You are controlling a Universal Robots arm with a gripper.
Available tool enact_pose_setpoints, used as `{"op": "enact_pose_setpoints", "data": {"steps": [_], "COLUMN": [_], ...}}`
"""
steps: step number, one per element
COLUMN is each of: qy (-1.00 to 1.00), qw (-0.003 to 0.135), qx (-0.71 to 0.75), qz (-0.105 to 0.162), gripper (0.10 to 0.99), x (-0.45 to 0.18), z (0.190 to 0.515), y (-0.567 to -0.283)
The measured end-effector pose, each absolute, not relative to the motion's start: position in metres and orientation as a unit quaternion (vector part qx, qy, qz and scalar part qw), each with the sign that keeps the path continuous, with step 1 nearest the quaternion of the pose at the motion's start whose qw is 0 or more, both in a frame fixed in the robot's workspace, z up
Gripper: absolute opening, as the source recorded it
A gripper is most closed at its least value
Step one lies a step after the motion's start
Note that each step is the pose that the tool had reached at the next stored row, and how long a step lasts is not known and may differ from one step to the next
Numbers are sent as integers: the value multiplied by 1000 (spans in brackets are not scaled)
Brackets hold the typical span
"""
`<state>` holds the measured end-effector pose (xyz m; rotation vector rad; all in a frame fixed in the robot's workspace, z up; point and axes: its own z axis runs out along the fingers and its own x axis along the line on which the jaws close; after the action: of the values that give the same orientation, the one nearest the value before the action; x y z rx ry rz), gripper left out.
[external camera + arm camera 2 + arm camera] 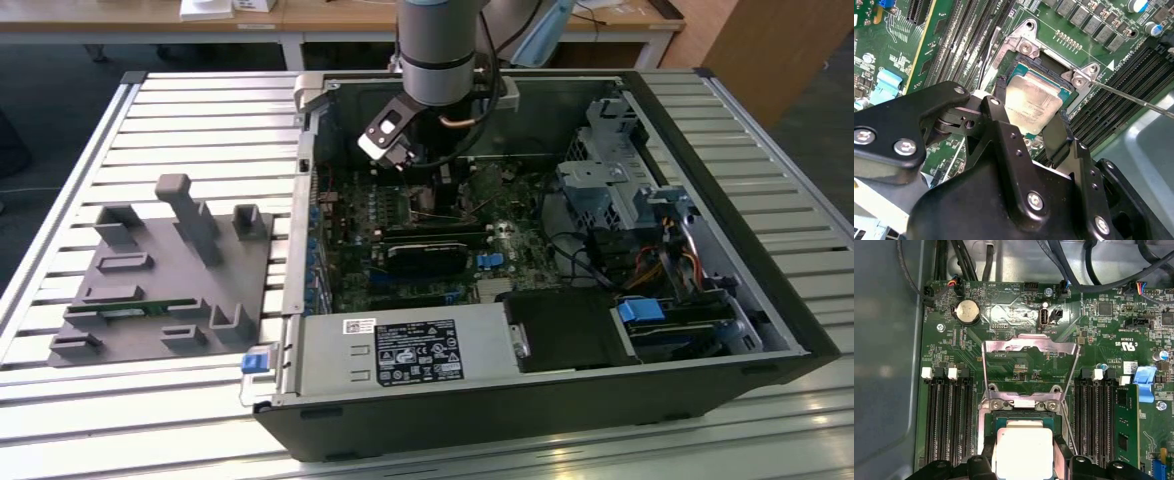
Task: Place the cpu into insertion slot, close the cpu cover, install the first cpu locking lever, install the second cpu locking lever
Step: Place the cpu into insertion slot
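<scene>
Slatted metal surface (200, 110) carries an open computer case (534, 412). Inside, the end effector (1026, 114) is closed on the cpu (1035, 97), gripping two opposite edges, chip right over the insertion slot (1046, 64). The cpu cover (1029, 346) lies flipped back, open.

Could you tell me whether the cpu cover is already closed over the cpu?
No, the cpu cover stands swung open beyond the cpu.

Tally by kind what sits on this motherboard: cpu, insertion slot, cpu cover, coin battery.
cpu: 1
insertion slot: 1
cpu cover: 1
coin battery: 1
Total: 4
</scene>
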<state>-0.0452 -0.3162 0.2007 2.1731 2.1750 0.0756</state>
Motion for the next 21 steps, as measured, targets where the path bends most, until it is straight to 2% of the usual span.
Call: {"op": "enact_pose_setpoints", "data": {"steps": [21], "qy": [707], "qw": [33], "qx": [706], "qz": [24], "gripper": [537], "x": [-45], "z": [192], "y": [-316]}}
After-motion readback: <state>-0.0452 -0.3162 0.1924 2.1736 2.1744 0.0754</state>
